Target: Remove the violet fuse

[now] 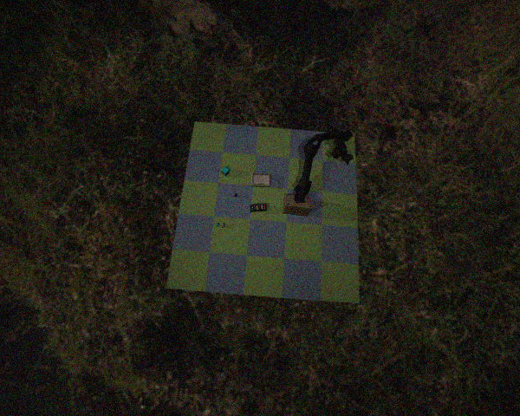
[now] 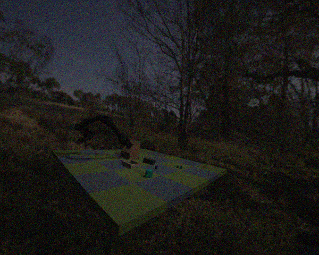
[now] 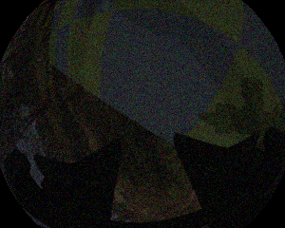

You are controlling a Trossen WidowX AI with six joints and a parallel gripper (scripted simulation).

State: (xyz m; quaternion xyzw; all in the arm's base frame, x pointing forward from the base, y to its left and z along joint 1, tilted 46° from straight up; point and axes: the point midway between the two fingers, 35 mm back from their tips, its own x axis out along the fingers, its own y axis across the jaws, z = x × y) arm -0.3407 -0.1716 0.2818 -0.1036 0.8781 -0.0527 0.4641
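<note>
From the top view, your arm [image 1: 306, 167] rises from its wooden base [image 1: 297, 204] and bends toward one o'clock, ending with the gripper [image 1: 342, 154] near the far right corner of the checkered mat [image 1: 264, 273], well apart from everything you need. The fingers stand partly apart with nothing between them; in the wrist view you see blue and green squares and brown ground beyond the dark fingers. The fuse block [image 1: 258, 207] sits at nine o'clock from the base, and its coloured fuses stand in a row, though it is too dark and small for you to pick out the violet one. The tray [image 1: 261, 178] lies just at twelve o'clock from the block. A teal cube [image 1: 224, 170] rests at nine o'clock from the tray, with small dark bits [image 1: 220, 224] near eight o'clock of the block.
</note>
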